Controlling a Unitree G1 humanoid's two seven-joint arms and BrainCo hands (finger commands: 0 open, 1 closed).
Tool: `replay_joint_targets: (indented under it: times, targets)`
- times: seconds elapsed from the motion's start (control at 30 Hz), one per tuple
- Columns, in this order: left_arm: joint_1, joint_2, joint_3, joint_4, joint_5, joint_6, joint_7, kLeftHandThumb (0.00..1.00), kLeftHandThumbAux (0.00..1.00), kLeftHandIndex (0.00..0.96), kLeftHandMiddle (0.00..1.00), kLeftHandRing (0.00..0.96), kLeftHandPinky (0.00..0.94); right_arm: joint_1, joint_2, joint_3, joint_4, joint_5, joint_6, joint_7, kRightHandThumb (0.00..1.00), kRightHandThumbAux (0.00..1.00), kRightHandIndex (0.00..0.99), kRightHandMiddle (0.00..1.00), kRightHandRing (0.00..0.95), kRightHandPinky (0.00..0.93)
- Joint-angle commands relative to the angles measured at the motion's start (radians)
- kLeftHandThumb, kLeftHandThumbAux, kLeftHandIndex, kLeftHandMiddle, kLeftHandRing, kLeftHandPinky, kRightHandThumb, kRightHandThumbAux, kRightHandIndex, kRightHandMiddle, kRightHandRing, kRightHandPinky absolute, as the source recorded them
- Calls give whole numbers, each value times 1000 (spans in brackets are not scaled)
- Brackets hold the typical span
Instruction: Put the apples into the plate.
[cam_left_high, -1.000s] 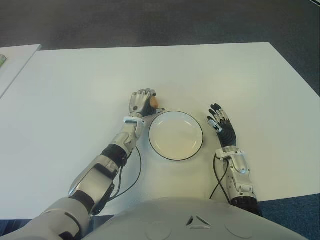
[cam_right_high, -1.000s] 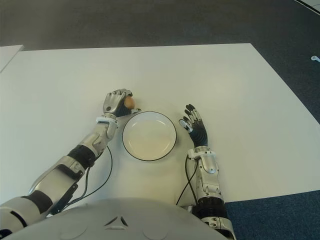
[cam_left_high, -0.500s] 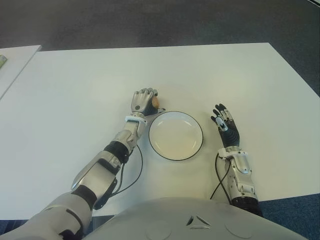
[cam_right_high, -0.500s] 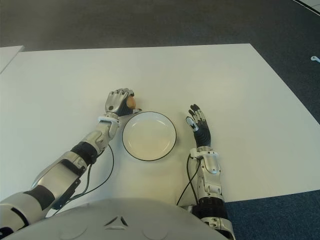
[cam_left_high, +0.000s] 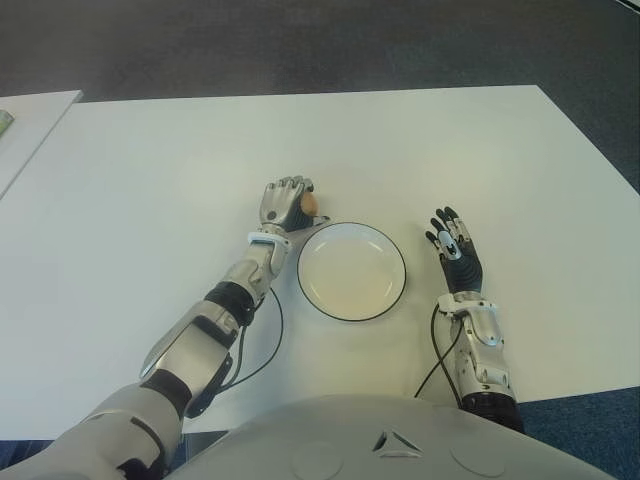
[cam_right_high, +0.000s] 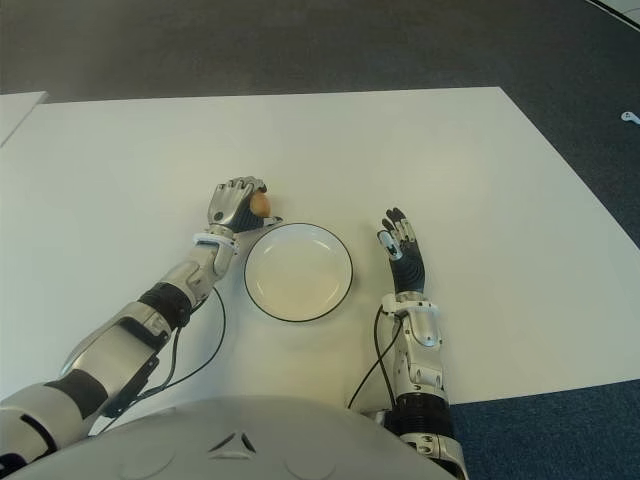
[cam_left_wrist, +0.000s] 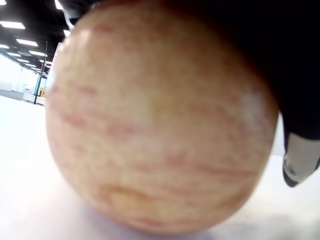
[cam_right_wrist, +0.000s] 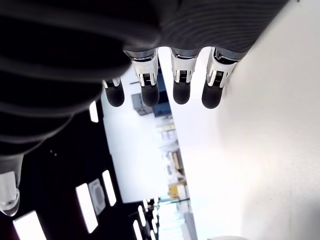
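A pale yellow-red apple (cam_left_high: 309, 204) sits just beyond the far-left rim of the white plate (cam_left_high: 352, 271) with a dark edge. My left hand (cam_left_high: 285, 203) is curled over the apple; in the left wrist view the apple (cam_left_wrist: 160, 125) fills the picture against the palm, and its underside seems to touch the white table. My right hand (cam_left_high: 455, 250) shows to the right of the plate with fingers straight and spread, holding nothing. The plate holds nothing.
The white table (cam_left_high: 150, 190) stretches wide on all sides of the plate. A second white surface (cam_left_high: 25, 125) stands at the far left across a narrow gap. Dark carpet lies beyond the table's far edge.
My right hand has drifted a little to the right, away from the plate, with its fingers still straight. My left hand and the apple have hardly moved.
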Motion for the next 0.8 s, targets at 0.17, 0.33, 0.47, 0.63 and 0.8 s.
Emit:
replay_joint_targets:
  times: [0.17,0.33,0.47,0.63,0.8]
  targets:
    - [104,2,-39,117,-15,-3,-101,856,667,401,531,828,762,22,3,-13,45,3,64,-15,131,535,0,0,0,0]
    - [106,9,-33,114,-26,-17,-99,856,667,401,530,827,744,20,6,-16,45,0,66,-21,123,548,0,0,0,0]
    - [111,21,-30,84,-30,-10,-105,857,666,401,530,826,755,20,6,-15,45,-3,67,-21,117,551,0,0,0,0]
    - [116,56,-15,-11,-38,16,-129,857,666,403,532,830,789,20,5,-14,47,-8,66,-24,114,552,0,0,0,0]
    - [138,140,32,-284,-26,77,-203,857,665,406,535,834,800,19,10,-14,48,-15,60,-31,102,546,0,0,0,0]
